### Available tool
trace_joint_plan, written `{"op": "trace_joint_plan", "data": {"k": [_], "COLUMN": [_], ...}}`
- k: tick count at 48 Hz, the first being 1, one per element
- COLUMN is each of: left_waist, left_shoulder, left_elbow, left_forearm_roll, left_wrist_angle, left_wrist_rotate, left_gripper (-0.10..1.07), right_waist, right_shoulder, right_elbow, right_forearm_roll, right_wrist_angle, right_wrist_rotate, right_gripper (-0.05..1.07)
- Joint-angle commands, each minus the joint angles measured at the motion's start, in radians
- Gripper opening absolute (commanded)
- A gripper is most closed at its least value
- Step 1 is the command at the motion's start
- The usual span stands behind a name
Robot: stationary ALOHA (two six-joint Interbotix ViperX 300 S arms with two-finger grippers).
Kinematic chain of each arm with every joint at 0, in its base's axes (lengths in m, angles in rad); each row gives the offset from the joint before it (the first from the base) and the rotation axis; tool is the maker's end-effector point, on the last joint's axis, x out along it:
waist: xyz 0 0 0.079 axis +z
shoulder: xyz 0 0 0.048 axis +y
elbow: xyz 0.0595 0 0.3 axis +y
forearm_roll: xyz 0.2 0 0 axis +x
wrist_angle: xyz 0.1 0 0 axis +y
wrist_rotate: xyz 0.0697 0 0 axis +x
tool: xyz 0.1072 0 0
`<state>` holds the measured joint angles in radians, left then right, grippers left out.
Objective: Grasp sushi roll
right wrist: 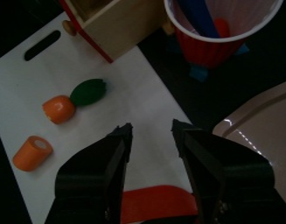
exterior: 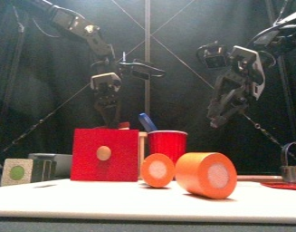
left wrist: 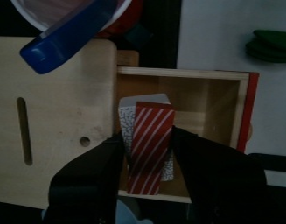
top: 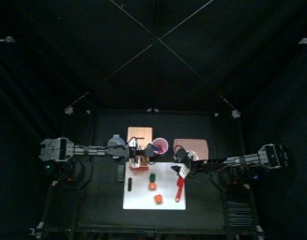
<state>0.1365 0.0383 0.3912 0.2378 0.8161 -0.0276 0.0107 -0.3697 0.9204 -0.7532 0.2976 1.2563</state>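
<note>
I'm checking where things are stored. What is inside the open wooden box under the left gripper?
The wooden box holds a red-and-white striped packet leaning over a paler piece. The left gripper's fingers flank the packet's lower end and cover the box floor around it.

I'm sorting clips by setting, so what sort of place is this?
Probably a robot test pen, staged as a play kitchen: black curtains surround a small table with a white cutting board, red cup and orange toy rolls.
</note>
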Motion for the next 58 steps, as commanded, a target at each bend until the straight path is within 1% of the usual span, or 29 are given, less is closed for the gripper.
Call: {"op": "trace_joint_plan", "data": {"k": [1,9,20,30,36,43,47,50,58], "left_waist": [0.002,0.002,-0.002,-0.048,-0.081,-0.115,-0.127,-0.132,-0.149], "left_shoulder": [-0.011,-0.018,-0.020,-0.032,-0.055,-0.107,-0.140,-0.161,-0.198], "left_elbow": [-0.028,-0.018,-0.011,-0.017,-0.018,-0.009,0.015,0.043,0.130], "left_forearm_roll": [0.015,0.026,0.034,0.031,0.026,0.029,0.029,0.037,0.133], "left_wrist_angle": [-0.002,0.000,0.009,0.009,0.009,0.009,0.009,0.014,0.086], "left_wrist_rotate": [-0.002,-0.005,-0.006,-0.011,-0.054,-0.150,-0.233,-0.321,-0.617], "left_gripper": [0.83,0.89,0.89,0.89,0.89,0.89,0.89,0.89,0.89], "right_waist": [-0.005,-0.005,-0.005,-0.002,0.000,-0.002,-0.002,-0.002,-0.003], "right_shoulder": [-0.020,-0.020,-0.020,-0.020,-0.021,-0.021,-0.020,-0.021,-0.021], "right_elbow": [-0.006,-0.005,-0.008,-0.006,-0.005,-0.009,-0.009,-0.009,-0.006], "right_forearm_roll": [0.003,0.008,0.009,0.008,0.009,0.008,0.009,0.009,0.008], "right_wrist_angle": [-0.003,-0.003,-0.003,-0.003,-0.003,-0.003,-0.003,-0.003,-0.003], "right_wrist_rotate": [0.000,0.000,0.000,0.002,0.003,0.002,0.000,0.000,0.000], "right_gripper": [0.79,0.79,0.79,0.79,0.79,0.79,0.79,0.79,0.79]}}
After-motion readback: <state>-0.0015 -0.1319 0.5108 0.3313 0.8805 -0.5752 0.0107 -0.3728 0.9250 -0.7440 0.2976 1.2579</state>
